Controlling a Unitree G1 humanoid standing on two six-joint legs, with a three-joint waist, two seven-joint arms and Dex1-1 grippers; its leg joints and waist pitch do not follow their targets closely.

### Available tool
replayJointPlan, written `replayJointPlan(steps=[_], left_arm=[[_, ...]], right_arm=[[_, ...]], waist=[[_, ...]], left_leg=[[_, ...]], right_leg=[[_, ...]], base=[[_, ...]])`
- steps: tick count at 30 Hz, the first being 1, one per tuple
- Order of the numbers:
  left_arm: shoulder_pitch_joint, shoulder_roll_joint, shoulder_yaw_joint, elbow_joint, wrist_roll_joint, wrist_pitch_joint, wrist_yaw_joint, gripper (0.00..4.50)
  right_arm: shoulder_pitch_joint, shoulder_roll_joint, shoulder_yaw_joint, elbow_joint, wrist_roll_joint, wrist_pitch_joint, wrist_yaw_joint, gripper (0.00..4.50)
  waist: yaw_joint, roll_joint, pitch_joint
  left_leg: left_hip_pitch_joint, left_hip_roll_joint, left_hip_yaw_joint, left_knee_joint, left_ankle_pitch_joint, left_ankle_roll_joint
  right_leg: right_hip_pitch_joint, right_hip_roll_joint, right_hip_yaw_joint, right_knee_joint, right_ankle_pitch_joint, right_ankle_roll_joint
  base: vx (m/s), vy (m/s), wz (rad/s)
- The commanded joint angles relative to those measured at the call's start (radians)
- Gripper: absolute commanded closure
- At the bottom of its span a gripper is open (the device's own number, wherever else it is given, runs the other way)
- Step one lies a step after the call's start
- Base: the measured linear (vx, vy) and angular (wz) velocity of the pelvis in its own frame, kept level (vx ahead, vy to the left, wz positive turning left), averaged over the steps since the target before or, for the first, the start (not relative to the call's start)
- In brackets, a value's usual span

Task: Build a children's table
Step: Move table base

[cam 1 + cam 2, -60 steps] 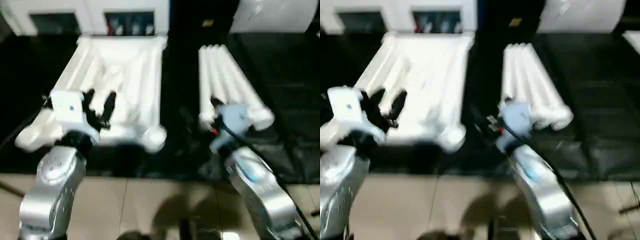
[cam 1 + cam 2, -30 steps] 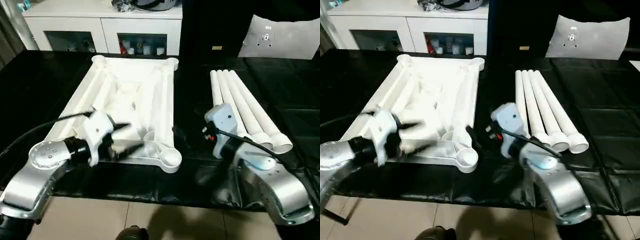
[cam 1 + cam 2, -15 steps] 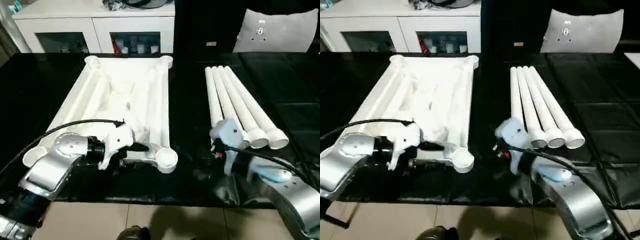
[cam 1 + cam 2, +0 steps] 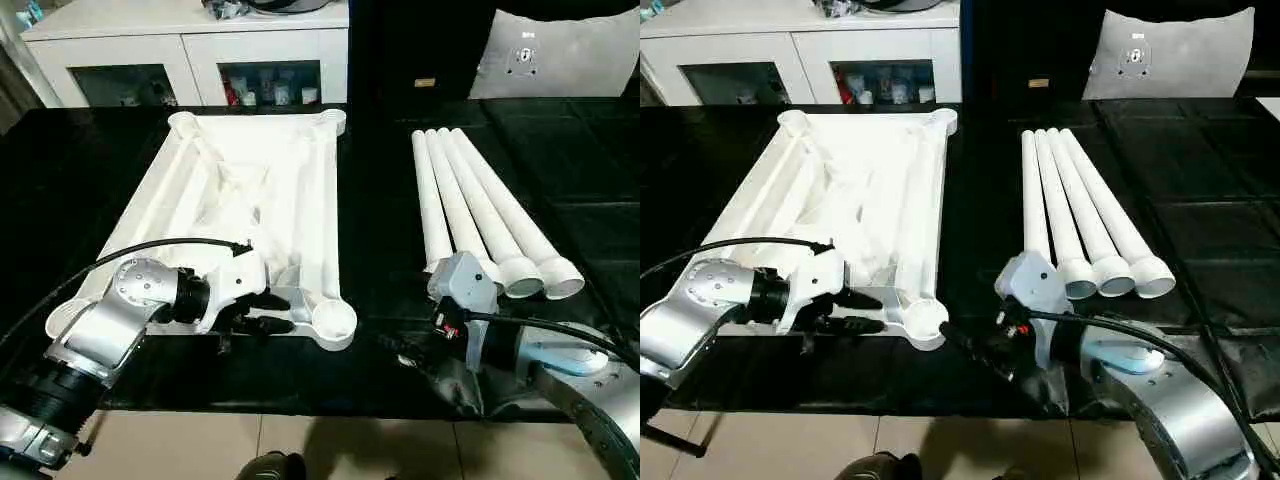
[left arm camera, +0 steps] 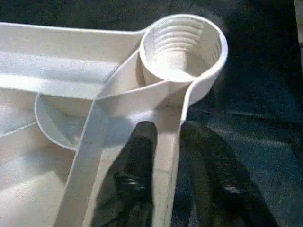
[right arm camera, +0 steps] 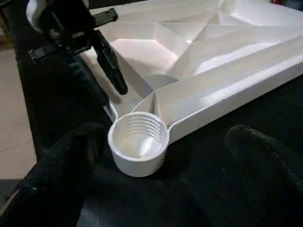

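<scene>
The children's table top lies underside-up on the left of the black tabletop, with the four legs bundled to its right, long axes running near to far. The left tool straddles the top's near rim, fingers apart. The right tool, fingers spread, faces the near-right corner socket; the legs lie just beyond this nearer arm.

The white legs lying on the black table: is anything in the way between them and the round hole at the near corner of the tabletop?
Yes, the right claw is in the way. The four legs lie side by side, apart from the tabletop. The near corner socket is open, with bare black table between. The right claw hovers beside that socket.
</scene>
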Motion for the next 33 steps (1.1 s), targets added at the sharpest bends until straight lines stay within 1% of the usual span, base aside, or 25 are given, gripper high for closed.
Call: replayJointPlan(steps=[1, 4, 6, 7, 8, 9, 10, 11, 13, 16, 18, 20, 21, 22, 24, 25, 26, 27, 28, 29, 30, 31, 32, 33], left_arm=[[-0.01, 0.015, -0.014, 0.024, 0.03, -0.024, -0.004, 3.66], [-0.012, 0.017, -0.019, 0.043, 0.05, -0.035, -0.001, 3.89], [-0.016, 0.019, -0.024, 0.053, 0.063, -0.045, 0.003, 4.09], [-0.017, 0.02, -0.026, 0.055, 0.068, -0.049, 0.005, 4.09], [-0.018, 0.019, -0.027, 0.061, 0.076, -0.055, 0.007, 4.24], [-0.018, 0.019, -0.028, 0.063, 0.079, -0.059, 0.007, 4.31], [-0.016, 0.017, -0.027, 0.067, 0.084, -0.062, 0.01, 4.31], [-0.016, 0.013, -0.024, 0.069, 0.085, -0.063, 0.011, 4.35], [-0.016, -0.002, -0.01, 0.072, 0.078, -0.067, 0.015, 4.47], [-0.017, -0.037, 0.013, 0.074, 0.062, -0.051, 0.051, 4.47], [-0.021, -0.072, 0.03, 0.078, 0.056, -0.024, 0.101, 4.47], [-0.026, -0.11, 0.049, 0.074, 0.042, 0.015, 0.143, 4.47], [-0.027, -0.126, 0.051, 0.067, 0.034, 0.025, 0.151, 4.47], [-0.027, -0.131, 0.049, 0.064, 0.032, 0.021, 0.148, 4.47], [-0.026, -0.138, 0.041, 0.061, 0.04, 0.017, 0.149, 4.47], [-0.024, -0.144, 0.035, 0.061, 0.049, 0.016, 0.152, 4.47], [-0.022, -0.146, 0.033, 0.06, 0.056, 0.01, 0.156, 4.47], [-0.021, -0.147, 0.032, 0.056, 0.06, 0.005, 0.158, 4.47], [-0.015, -0.14, 0.031, 0.04, 0.054, 0.013, 0.144, 4.47], [-0.008, -0.136, 0.039, 0.019, 0.037, 0.025, 0.133, 4.47], [-0.004, -0.134, 0.047, 0.005, 0.026, 0.039, 0.127, 4.47], [0.0, -0.134, 0.054, -0.007, 0.017, 0.051, 0.124, 4.05], [0.004, -0.13, 0.059, -0.02, 0.013, 0.053, 0.121, 4.05], [0.008, -0.127, 0.064, -0.031, 0.013, 0.053, 0.122, 3.93]], right_arm=[[0.002, -0.006, 0.013, -0.019, 0.003, 0.009, 0.007, 0.0], [-0.007, -0.009, 0.021, -0.012, -0.003, 0.005, 0.012, 0.0], [-0.011, -0.01, 0.022, -0.009, -0.002, 0.005, 0.015, 0.0], [-0.011, -0.01, 0.022, -0.008, -0.002, 0.005, 0.015, 0.0], [-0.013, -0.01, 0.023, -0.007, -0.002, 0.005, 0.017, 0.0], [-0.014, -0.01, 0.024, -0.006, -0.003, 0.004, 0.017, 0.0], [-0.015, -0.01, 0.026, -0.005, -0.004, 0.004, 0.019, 0.0], [-0.016, -0.01, 0.027, -0.004, -0.004, 0.004, 0.02, 0.0], [-0.018, -0.011, 0.029, -0.003, -0.004, 0.004, 0.021, 0.0], [-0.018, -0.007, 0.028, 0.001, -0.008, 0.002, 0.015, 0.0], [-0.023, -0.001, 0.031, 0.011, -0.022, 0.002, -0.003, 0.0], [-0.032, 0.015, 0.031, 0.027, -0.039, 0.009, -0.034, 0.0], [-0.039, 0.028, 0.03, 0.035, -0.047, 0.013, -0.054, 0.0], [-0.042, 0.033, 0.03, 0.037, -0.05, 0.013, -0.06, 0.0], [-0.05, 0.046, 0.03, 0.04, -0.048, 0.02, -0.072, 0.0], [-0.06, 0.063, 0.027, 0.044, -0.048, 0.025, -0.089, 0.0], [-0.067, 0.078, 0.021, 0.047, -0.042, 0.032, -0.102, 0.0], [-0.073, 0.092, 0.013, 0.05, -0.037, 0.038, -0.113, 0.0], [-0.087, 0.115, -0.002, 0.058, -0.036, 0.039, -0.138, 0.0], [-0.109, 0.142, -0.021, 0.07, -0.024, 0.048, -0.159, 0.0], [-0.124, 0.154, -0.029, 0.077, -0.02, 0.055, -0.17, 0.0], [-0.138, 0.163, -0.035, 0.083, -0.017, 0.063, -0.177, 0.0], [-0.153, 0.179, -0.044, 0.088, -0.006, 0.062, -0.183, 0.0], [-0.17, 0.198, -0.051, 0.094, 0.006, 0.067, -0.189, 0.0]], waist=[[0.001, -0.003, -0.051], [0.002, -0.004, -0.05], [0.002, -0.004, -0.047], [0.003, -0.003, -0.046], [0.002, -0.004, -0.045], [0.002, -0.003, -0.045], [0.001, -0.002, -0.044], [0.001, -0.004, -0.044], [0.0, -0.004, -0.044], [-0.003, -0.005, -0.045], [-0.003, -0.005, -0.047], [-0.004, -0.006, -0.047], [-0.004, -0.011, -0.048], [-0.003, -0.009, -0.048], [-0.003, -0.01, -0.05], [-0.003, -0.012, -0.051], [-0.003, -0.01, -0.052], [-0.002, -0.01, -0.052], [-0.002, -0.011, -0.053], [-0.002, -0.004, -0.054], [-0.005, -0.007, -0.055], [-0.005, -0.005, -0.054], [-0.005, -0.003, -0.053], [-0.004, 0.003, -0.055]], left_leg=[[0.043, 0.12, -0.06, -0.083, -0.344, 0.007], [0.043, 0.121, -0.059, -0.083, -0.347, 0.006], [0.044, 0.122, -0.06, -0.083, -0.37, -0.002], [0.045, 0.122, -0.062, -0.084, -0.378, -0.006], [0.046, 0.122, -0.062, -0.085, -0.387, -0.012], [0.046, 0.123, -0.063, -0.086, -0.393, -0.017], [0.045, 0.124, -0.064, -0.087, -0.399, -0.019], [0.046, 0.124, -0.064, -0.088, -0.405, -0.023], [0.043, 0.123, -0.063, -0.088, -0.397, -0.023], [0.041, 0.123, -0.063, -0.086, -0.376, -0.013], [0.042, 0.122, -0.06, -0.084, -0.358, -0.003], [0.041, 0.122, -0.059, -0.082, -0.336, 0.005], [0.039, 0.121, -0.059, -0.081, -0.327, 0.009], [0.039, 0.121, -0.059, -0.081, -0.324, 0.012], [0.038, 0.121, -0.057, -0.082, -0.306, 0.024], [0.038, 0.121, -0.056, -0.081, -0.3, 0.029], [0.037, 0.121, -0.057, -0.081, -0.286, 0.037], [0.038, 0.122, -0.056, -0.082, -0.282, 0.043], [0.038, 0.122, -0.055, -0.082, -0.283, 0.043], [0.038, 0.122, -0.057, -0.082, -0.286, 0.037], [0.037, 0.122, -0.059, -0.084, -0.292, 0.028], [0.039, 0.122, -0.058, -0.085, -0.296, 0.025], [0.042, 0.123, -0.057, -0.086, -0.308, 0.014], [0.042, 0.124, -0.057, -0.086, -0.31, 0.008]], right_leg=[[0.016, -0.117, 0.06, -0.09, -0.125, -0.234], [0.015, -0.119, 0.061, -0.092, -0.146, -0.23], [0.012, -0.12, 0.063, -0.095, -0.184, -0.227], [0.011, -0.12, 0.064, -0.096, -0.197, -0.224], [0.011, -0.12, 0.064, -0.097, -0.213, -0.221], [0.009, -0.121, 0.064, -0.097, -0.222, -0.217], [0.008, -0.12, 0.065, -0.098, -0.226, -0.215], [0.008, -0.121, 0.065, -0.098, -0.228, -0.214], [0.009, -0.122, 0.066, -0.097, -0.218, -0.216], [0.012, -0.122, 0.065, -0.096, -0.189, -0.221], [0.012, -0.122, 0.065, -0.096, -0.166, -0.229], [0.013, -0.121, 0.064, -0.096, -0.151, -0.238], [0.015, -0.121, 0.063, -0.097, -0.154, -0.241], [0.014, -0.122, 0.064, -0.098, -0.159, -0.24], [0.016, -0.118, 0.063, -0.098, -0.14, -0.233], [0.016, -0.117, 0.063, -0.097, -0.129, -0.234], [0.015, -0.117, 0.062, -0.095, -0.109, -0.238], [0.015, -0.115, 0.062, -0.095, -0.102, -0.239], [0.015, -0.115, 0.061, -0.094, -0.101, -0.24], [0.014, -0.116, 0.06, -0.092, -0.101, -0.242], [0.016, -0.116, 0.059, -0.088, -0.096, -0.248], [0.014, -0.115, 0.059, -0.089, -0.098, -0.247], [0.012, -0.112, 0.059, -0.089, -0.104, -0.245], [0.012, -0.113, 0.06, -0.085, -0.084, -0.246]], base=[[0.0, 0.0, 0.0], [0.0, 0.0, 0.0], [0.0, 0.0, 0.0], [0.0, 0.0, 0.0], [0.0, 0.0, 0.0], [0.0, 0.0, 0.0], [0.0, 0.0, 0.0], [0.0, 0.0, 0.0], [0.0, 0.0, 0.0], [0.0, 0.0, 0.0], [0.0, 0.0, 0.0], [0.0, 0.0, 0.0], [0.0, 0.0, 0.0], [0.0, 0.0, 0.0], [0.0, 0.0, 0.0], [0.0, 0.0, 0.0], [0.0, 0.0, 0.0], [0.0, 0.0, 0.0], [0.0, 0.0, 0.0], [0.0, 0.0, 0.0], [0.0, 0.0, 0.0], [0.0, 0.0, 0.0], [0.0, 0.0, 0.0], [0.0, 0.0, 0.0]])
